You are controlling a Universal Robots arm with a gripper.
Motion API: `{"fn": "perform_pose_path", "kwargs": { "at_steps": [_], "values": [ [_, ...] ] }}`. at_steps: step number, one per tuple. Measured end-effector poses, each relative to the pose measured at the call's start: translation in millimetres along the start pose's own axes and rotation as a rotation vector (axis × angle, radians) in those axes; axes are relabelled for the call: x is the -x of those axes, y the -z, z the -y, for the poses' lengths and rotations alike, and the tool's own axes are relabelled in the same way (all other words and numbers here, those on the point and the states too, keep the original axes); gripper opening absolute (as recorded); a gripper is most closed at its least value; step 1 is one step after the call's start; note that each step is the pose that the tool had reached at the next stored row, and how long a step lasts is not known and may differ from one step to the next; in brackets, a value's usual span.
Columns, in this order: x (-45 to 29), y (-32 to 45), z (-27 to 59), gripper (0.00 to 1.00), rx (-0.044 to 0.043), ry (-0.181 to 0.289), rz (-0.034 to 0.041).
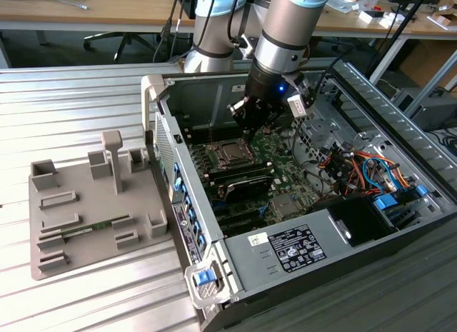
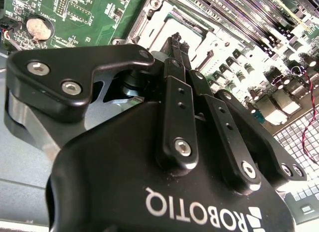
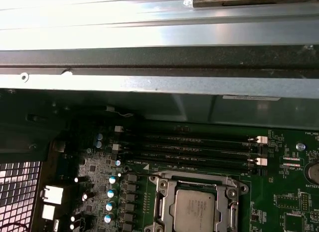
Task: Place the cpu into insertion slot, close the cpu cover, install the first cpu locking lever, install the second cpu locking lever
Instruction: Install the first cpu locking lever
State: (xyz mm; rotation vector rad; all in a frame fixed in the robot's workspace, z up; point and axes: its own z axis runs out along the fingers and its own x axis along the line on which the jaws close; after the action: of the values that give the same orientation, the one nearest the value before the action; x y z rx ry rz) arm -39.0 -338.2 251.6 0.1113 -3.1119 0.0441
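Over the open computer case (image 1: 166,143) on the ribbed metal desk (image 1: 71,111), the arm reaches down so that the end effector (image 1: 246,126) hangs just above the green motherboard (image 1: 285,193), close beside the insertion slot (image 1: 218,150). In the second wrist view the end effector (image 2: 175,45) has its black fingers (image 2: 179,100) pressed together into a narrow tip, with nothing visible between them, and that tip points at the metal socket area just beyond it. Whether the tip touches the socket hardware cannot be told.

The cpu (image 3: 194,210) lies flat inside the slot, silvery-grey top upward. The cpu cover (image 3: 195,183) lies down around it, its square cut-out framing the chip. How the locking levers sit is not clear. Long black memory slots (image 3: 199,147) run alongside the socket. Well apart from the case, on the exterior view's left, a grey fixture tray (image 1: 71,218) rests on the desk.
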Motion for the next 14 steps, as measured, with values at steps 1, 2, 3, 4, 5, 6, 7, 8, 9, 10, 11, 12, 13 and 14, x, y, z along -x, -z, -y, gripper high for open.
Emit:
{"fn": "perform_pose_path", "kwargs": {
  "at_steps": [1, 2, 3, 4, 5, 6, 7, 8, 9, 10, 11, 12, 13, 14],
  "values": [
    [0.0, 0.1, 0.0, 0.10, 0.0000, 0.000, 0.0000],
    [0.0, 1.3, 0.0, 0.10, -0.0001, 0.000, -0.0001],
    [-0.1, 2.3, 0.1, 0.10, 0.0004, 0.000, 0.0000],
    [-0.1, 2.8, 0.1, 0.10, 0.0009, 0.000, 0.0001],
    [-0.1, 3.3, 0.1, 0.10, 0.0008, 0.000, 0.0000],
    [-0.1, 3.6, 0.1, 0.10, 0.0009, 0.000, 0.0001],
    [-0.1, 3.9, 0.1, 0.10, 0.0009, 0.000, 0.0001],
    [-0.2, 4.5, 0.1, 0.10, 0.0008, 0.000, 0.0000],
    [-0.1, 5.0, 0.1, 0.10, 0.0010, 0.000, 0.0001],
    [-0.2, 5.4, 0.1, 0.10, 0.0011, 0.000, 0.0001],
    [-0.2, 5.9, 0.2, 0.10, 0.0012, 0.000, 0.0001],
    [-0.2, 6.3, 0.2, 0.10, 0.0013, 0.000, 0.0002],
    [-0.2, 6.6, 0.2, 0.10, 0.0014, 0.000, 0.0002],
    [-0.2, 6.7, 0.2, 0.10, 0.0013, 0.000, 0.0002]
  ]
}}
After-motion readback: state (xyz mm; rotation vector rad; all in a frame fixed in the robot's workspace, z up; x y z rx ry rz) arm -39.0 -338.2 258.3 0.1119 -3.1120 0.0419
